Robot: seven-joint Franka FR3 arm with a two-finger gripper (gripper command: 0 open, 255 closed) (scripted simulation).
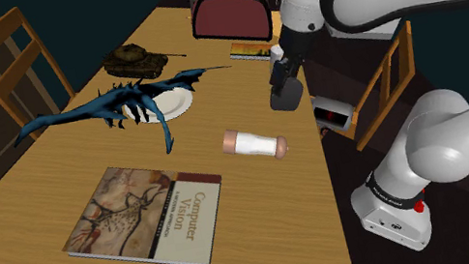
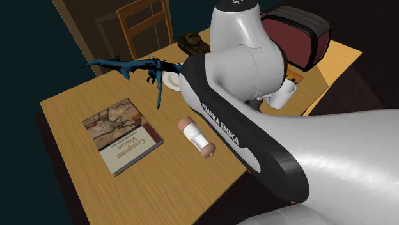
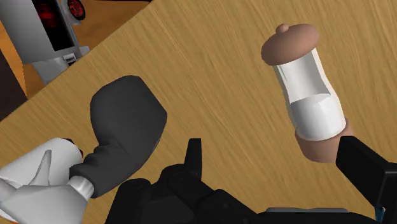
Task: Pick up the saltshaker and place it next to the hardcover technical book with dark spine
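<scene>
Finding: the saltshaker (image 1: 254, 142) lay on its side on the wooden table (image 1: 286, 215), a clear body part-filled with white, with a tan cap at each end. It had not been gripped or lifted. The Computer Vision book (image 1: 148, 214) lay flat toward the shoulder view's lower left of it, near but apart, with bare tabletop between them.

Gripper (image 1: 286, 98): it hung above the table to the shoulder view's upper right of the shaker, clear of it. In the wrist view its fingers stood wide apart with nothing between them.

Governing relation: in the wrist view the shaker (image 3: 305, 95) sat off-centre, not in the gap, with its nearer cap just beside one finger (image 3: 359, 168). Its long axis ran roughly away from the hand – crosswise to the line on which the fingers close.

Assessment: the orientation looked favourable for a clasp across the body. The next move appeared to call for a sideways shift to centre the shaker, then a descent – a round body on its side may roll if nudged.
</scene>
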